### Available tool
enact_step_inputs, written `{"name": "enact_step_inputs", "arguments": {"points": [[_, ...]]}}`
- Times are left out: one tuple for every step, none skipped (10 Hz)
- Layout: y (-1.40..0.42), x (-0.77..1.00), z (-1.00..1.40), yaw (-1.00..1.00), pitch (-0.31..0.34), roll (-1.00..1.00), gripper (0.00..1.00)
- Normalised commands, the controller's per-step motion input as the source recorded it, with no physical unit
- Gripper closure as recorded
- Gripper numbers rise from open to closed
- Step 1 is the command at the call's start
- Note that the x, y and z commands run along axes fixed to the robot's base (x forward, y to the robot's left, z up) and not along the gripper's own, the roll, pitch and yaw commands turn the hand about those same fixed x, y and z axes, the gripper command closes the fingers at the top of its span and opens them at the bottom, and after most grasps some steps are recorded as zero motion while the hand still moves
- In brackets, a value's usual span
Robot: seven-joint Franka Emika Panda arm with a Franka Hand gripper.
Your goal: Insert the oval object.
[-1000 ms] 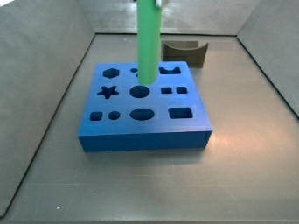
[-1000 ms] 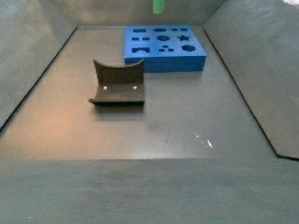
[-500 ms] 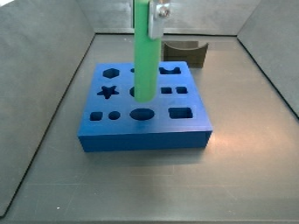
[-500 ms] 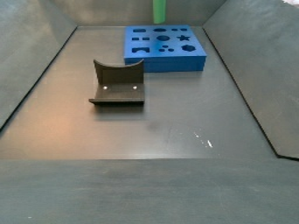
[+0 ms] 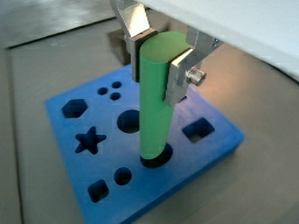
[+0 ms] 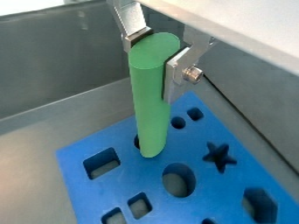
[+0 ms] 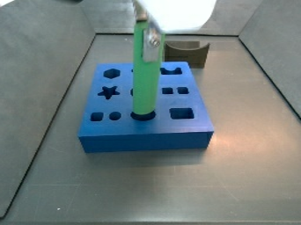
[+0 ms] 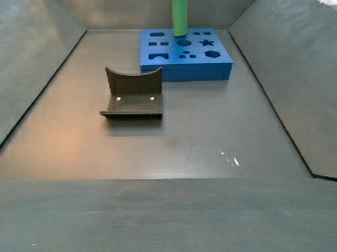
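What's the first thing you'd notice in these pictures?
The bright green peg standing upright, its tip just above a hole near the front edge of the blue block. The gripper clamps the peg's top, jaws shut on either side. Behind the block sits a dark curved piece on the grey floor.

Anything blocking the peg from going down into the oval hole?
Nothing visible. The end effector holds the peg upright, its tip already at the mouth of the oval hole in the blue block; the neighbouring holes are empty.
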Motion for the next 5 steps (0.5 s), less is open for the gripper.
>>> {"name": "enact_step_inputs", "arguments": {"points": [[-0.19, 0.0, -0.08, -0.93, 0.05, 0.03, 1.0], [-0.26, 0.0, -0.01, -0.89, 0.056, 0.03, 1.0], [-0.33, 0.0, 0.0, -0.81, 0.06, 0.04, 1.0], [-0.33, 0.03, -0.03, -0.75, 0.066, 0.03, 1.0], [-0.09, 0.27, -0.2, -0.44, 0.097, 0.04, 1.0]]}}
